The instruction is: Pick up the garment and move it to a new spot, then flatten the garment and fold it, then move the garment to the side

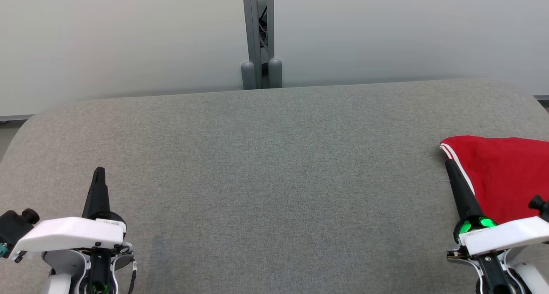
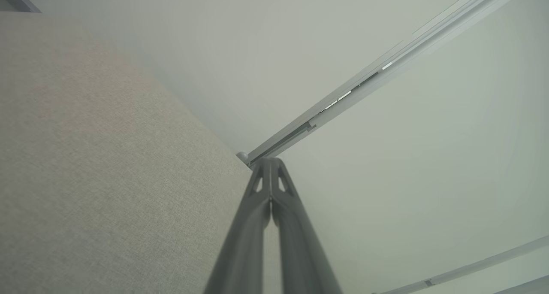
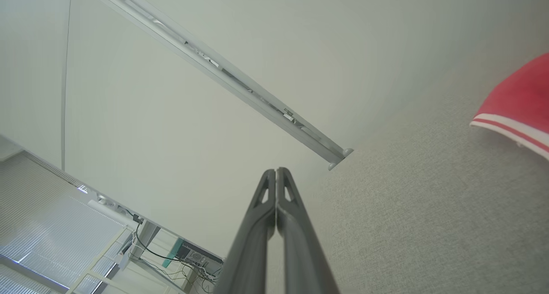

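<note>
The garment (image 1: 506, 174) is red cloth with a white-and-red striped trim along its left edge. It lies on the grey fabric table (image 1: 274, 169) at the far right and runs out of the head view. In the right wrist view the garment (image 3: 521, 101) shows its striped hem at the right edge. My right gripper (image 1: 449, 163) is shut and empty, its fingers lying along the garment's left edge. Whether they touch the cloth I cannot tell. My left gripper (image 1: 99, 172) is shut and empty at the lower left, far from the garment. The wrist views show the left gripper (image 2: 270, 161) and the right gripper (image 3: 276, 171) with fingers pressed together.
A grey metal post (image 1: 259, 36) stands behind the table's far edge, between pale wall panels. The table's corners are rounded. Wide bare fabric stretches between my two grippers.
</note>
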Robot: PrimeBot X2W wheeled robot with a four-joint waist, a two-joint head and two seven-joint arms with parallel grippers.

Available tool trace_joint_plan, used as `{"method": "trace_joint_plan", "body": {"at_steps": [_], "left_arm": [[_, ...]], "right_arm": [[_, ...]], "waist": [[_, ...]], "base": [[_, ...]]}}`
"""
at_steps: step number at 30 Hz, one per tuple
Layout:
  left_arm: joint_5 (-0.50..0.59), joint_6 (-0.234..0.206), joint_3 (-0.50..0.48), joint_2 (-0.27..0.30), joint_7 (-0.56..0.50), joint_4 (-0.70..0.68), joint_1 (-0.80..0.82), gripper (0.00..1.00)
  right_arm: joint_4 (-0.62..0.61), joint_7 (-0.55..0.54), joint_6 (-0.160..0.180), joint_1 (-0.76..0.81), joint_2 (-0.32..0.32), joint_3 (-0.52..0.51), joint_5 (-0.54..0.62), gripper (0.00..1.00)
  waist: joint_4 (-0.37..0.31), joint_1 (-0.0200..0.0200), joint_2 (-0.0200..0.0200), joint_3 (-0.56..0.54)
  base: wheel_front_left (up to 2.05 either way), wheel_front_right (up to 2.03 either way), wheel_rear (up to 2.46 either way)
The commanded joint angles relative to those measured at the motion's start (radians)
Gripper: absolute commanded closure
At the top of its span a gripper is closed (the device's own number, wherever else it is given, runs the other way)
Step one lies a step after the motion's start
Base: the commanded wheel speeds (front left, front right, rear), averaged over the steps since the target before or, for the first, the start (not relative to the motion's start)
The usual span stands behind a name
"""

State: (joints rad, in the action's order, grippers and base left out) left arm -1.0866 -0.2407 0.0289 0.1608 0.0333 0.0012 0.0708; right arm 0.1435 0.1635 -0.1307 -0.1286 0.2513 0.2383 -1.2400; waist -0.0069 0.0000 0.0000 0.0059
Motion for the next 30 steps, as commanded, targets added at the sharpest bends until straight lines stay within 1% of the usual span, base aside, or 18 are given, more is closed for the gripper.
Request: {"method": "trace_joint_plan", "body": {"at_steps": [1, 3, 4, 6, 17, 30], "left_arm": [[-0.029, -0.006, -0.018, 0.000, -0.009, -0.020, 0.030, 1.00], [-0.048, -0.006, -0.026, -0.003, -0.015, -0.025, 0.031, 1.00], [-0.066, -0.007, -0.033, -0.007, -0.022, -0.030, 0.032, 1.00], [-0.084, -0.009, -0.041, -0.011, -0.028, -0.035, 0.033, 1.00], [-0.174, -0.014, -0.078, -0.032, -0.060, -0.058, 0.037, 1.00], [-0.265, -0.019, -0.114, -0.053, -0.093, -0.080, 0.043, 1.00]], "right_arm": [[-0.016, 0.014, 0.000, -0.030, 0.031, 0.018, -0.060, 1.00], [-0.020, 0.019, 0.000, -0.038, 0.050, 0.036, -0.104, 1.00], [-0.022, 0.024, 0.000, -0.045, 0.067, 0.049, -0.145, 1.00], [-0.015, 0.026, 0.000, -0.051, 0.078, 0.052, -0.179, 1.00], [0.009, 0.044, 0.000, -0.079, 0.112, 0.081, -0.332, 1.00], [0.029, 0.058, 0.000, -0.106, 0.145, 0.113, -0.481, 1.00]], "waist": [[0.000, 0.0000, 0.0000, 0.000], [0.000, 0.0000, 0.0000, -0.001], [0.000, 0.0000, 0.0000, -0.001], [0.000, 0.0000, 0.0000, -0.001], [0.001, 0.0000, 0.0000, -0.004], [0.002, 0.0000, 0.0000, -0.007]], "base": [[0.00, 0.00, 0.00], [0.00, 0.00, 0.00], [0.00, 0.00, 0.00], [0.00, 0.00, 0.00], [0.00, 0.00, 0.00], [0.00, 0.00, 0.00]]}}
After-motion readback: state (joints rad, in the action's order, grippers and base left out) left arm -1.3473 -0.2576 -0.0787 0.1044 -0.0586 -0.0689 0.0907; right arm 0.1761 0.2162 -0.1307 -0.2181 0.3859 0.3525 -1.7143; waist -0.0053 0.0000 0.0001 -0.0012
